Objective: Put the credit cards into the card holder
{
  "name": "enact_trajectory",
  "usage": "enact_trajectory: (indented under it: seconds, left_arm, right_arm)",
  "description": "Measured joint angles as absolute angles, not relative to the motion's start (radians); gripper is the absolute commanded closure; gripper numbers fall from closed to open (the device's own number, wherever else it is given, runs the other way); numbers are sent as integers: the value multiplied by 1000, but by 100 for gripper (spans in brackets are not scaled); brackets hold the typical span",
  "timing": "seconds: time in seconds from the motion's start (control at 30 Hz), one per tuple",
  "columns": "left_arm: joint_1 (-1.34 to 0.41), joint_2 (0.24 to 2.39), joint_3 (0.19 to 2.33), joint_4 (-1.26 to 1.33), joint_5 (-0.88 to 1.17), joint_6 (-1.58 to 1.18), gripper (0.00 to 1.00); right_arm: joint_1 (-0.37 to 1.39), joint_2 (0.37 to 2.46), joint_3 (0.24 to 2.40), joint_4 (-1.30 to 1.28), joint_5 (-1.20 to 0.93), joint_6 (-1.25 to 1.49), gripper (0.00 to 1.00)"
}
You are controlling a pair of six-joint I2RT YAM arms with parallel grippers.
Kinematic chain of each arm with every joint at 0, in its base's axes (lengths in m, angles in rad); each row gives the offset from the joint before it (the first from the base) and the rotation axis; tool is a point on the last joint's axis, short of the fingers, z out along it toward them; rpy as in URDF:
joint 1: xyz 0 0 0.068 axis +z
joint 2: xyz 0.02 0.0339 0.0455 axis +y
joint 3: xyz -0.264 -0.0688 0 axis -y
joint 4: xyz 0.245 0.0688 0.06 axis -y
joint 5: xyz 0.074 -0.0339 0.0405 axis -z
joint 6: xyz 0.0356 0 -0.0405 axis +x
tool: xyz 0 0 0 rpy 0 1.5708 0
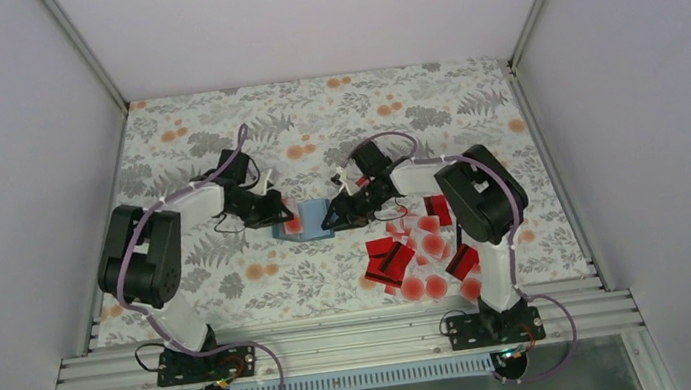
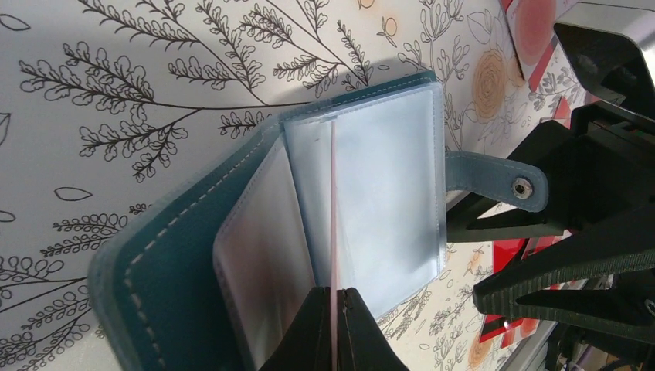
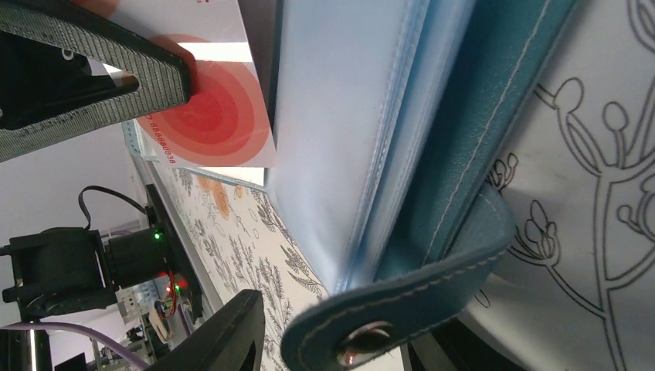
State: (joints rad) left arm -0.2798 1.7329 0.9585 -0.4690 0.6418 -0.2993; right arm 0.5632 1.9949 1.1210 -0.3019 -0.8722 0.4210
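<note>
- Credit card (image 2: 333, 209): a pale one, seen edge-on from the left wrist, is pinched between the fingertips of the left gripper (image 2: 334, 309), whose jaws are clamped tight on its near edge.
- From the right wrist, the same card shows a large red dot on its face. One ribbed finger (image 3: 116, 69) of the left gripper lies across it.
- The card's far edge reaches in among the clear plastic sleeves (image 2: 386, 201) of the card holder (image 1: 310, 222). How deep it sits I cannot tell.
- The card holder lies open on the tablecloth (image 1: 212, 132) at mid-table, between the two grippers, with its teal stitched cover (image 2: 162, 263) spread to the left arm's side.
- Its snap tab (image 2: 498, 182) sticks out toward the right gripper (image 1: 333, 219).
- The right gripper's jaws stand partly apart at that edge of the holder, with the tab showing between them in the right wrist view. A sliver of gap shows beside one finger, and whether the other touches the tab I cannot tell.
- The loose cards (image 1: 419, 251), solid red ones and pale red-dotted ones, lie scattered on the cloth near the right arm, toward the near edge.
</note>
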Motion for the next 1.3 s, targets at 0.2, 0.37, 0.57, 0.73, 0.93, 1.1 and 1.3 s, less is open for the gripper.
enact_trajectory:
  seconds: [0.2, 0.37, 0.57, 0.73, 0.93, 1.1, 1.3]
  left_arm:
    - [-280, 1749, 958, -457, 664, -299, 98]
    - [-280, 1761, 958, -449, 683, -300, 98]
    - [-279, 1774, 962, -450, 694, -299, 98]
    - [-273, 1798, 965, -450, 712, -300, 98]
    - [-270, 1810, 965, -450, 736, -308, 98]
    - [-264, 1828, 976, -464, 761, -316, 98]
    - [-260, 1846, 996, -491, 783, -325, 98]
  right_arm:
    - [564, 1996, 1120, -302, -863, 411, 55]
    - [564, 1996, 1115, -298, -863, 398, 56]
    - [564, 1996, 1114, -296, -863, 392, 57]
    - [564, 1997, 1114, -296, -863, 388, 57]
    - [562, 2000, 1114, -296, -865, 384, 57]
    - [561, 2003, 1115, -297, -871, 376, 57]
    - [561, 2004, 1115, -296, -873, 373, 57]
